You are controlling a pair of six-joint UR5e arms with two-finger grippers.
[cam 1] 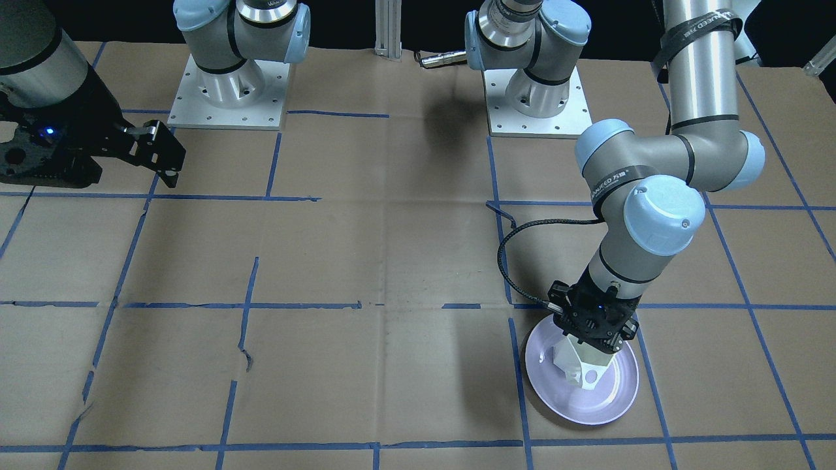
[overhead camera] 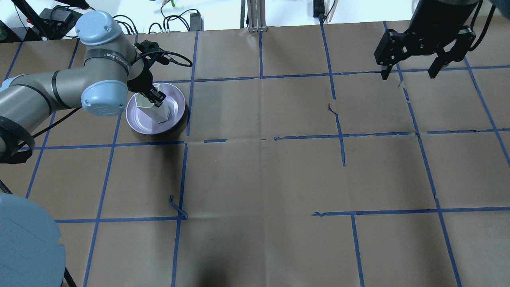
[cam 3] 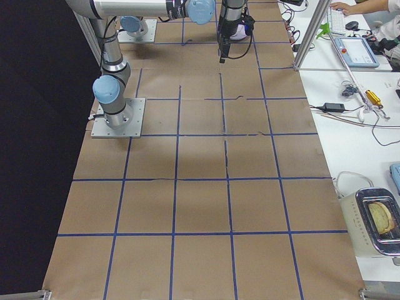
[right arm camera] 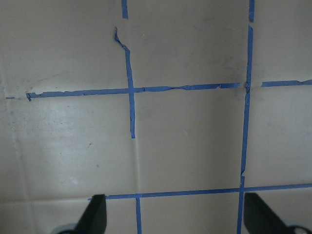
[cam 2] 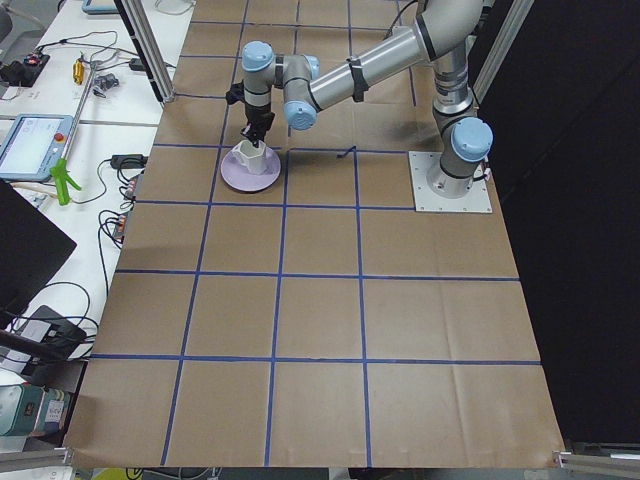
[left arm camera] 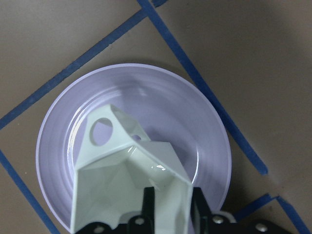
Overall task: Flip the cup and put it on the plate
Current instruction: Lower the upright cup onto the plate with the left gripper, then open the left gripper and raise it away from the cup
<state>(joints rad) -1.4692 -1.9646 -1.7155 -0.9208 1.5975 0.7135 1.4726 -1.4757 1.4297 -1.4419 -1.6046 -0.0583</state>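
The white faceted cup (cam 1: 583,367) is over the pale lavender plate (cam 1: 562,399), tilted, with its angular loop handle (left arm camera: 101,131) on the side away from the wrist. My left gripper (cam 1: 593,344) is letting go of the cup's wall at its upper end. The left wrist view shows the cup (left arm camera: 131,180) inside the plate's rim (left arm camera: 207,126); I cannot tell whether it touches the plate. In the overhead view the cup (overhead camera: 153,108) and plate (overhead camera: 138,119) are at the far left. My right gripper (overhead camera: 408,74) is open and empty, high over the far right of the table.
The table is brown paper marked with a blue tape grid (overhead camera: 261,137). The two arm bases (cam 1: 225,91) stand at the robot's edge. A cable (cam 1: 506,261) loops from the left wrist beside the plate. The right wrist view shows only paper and tape (right arm camera: 130,97).
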